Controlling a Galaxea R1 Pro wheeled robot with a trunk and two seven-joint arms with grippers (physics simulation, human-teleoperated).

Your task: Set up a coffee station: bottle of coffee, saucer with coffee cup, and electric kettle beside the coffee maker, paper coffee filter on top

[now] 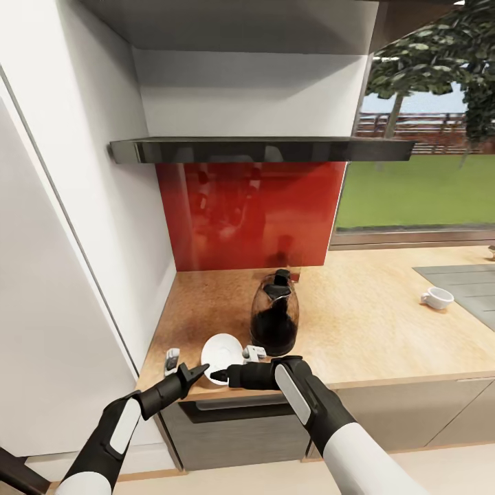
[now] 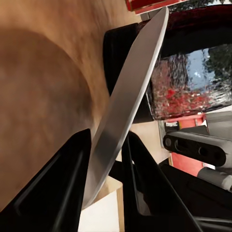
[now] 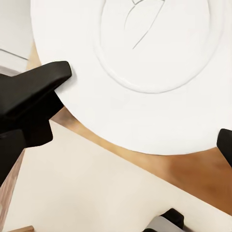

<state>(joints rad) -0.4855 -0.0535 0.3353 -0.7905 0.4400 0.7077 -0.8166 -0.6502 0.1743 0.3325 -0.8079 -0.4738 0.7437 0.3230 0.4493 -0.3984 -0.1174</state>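
Observation:
The white saucer (image 1: 221, 350) is held up, tilted, above the front part of the kitchen countertop (image 1: 357, 330). My left gripper (image 1: 198, 372) is shut on its rim; in the left wrist view the saucer (image 2: 128, 92) runs edge-on between the two black fingers (image 2: 63, 193). My right gripper (image 1: 221, 376) hovers open at the saucer's near side, its fingers (image 3: 34, 89) spread wide around the plate (image 3: 145, 58). Just behind stands the electric kettle (image 1: 275, 317). The coffee cup (image 1: 436, 298) sits far right. The kitchen shelf (image 1: 261, 148) hangs above. Coffee maker, bottle of coffee and paper filter are out of view.
A red backsplash (image 1: 251, 213) closes the back of the counter and a tall white cabinet (image 1: 62, 275) walls the left. A grey recessed sink area (image 1: 464, 282) lies at the right near the cup. Two small grey-white fittings (image 1: 172, 358) flank the saucer.

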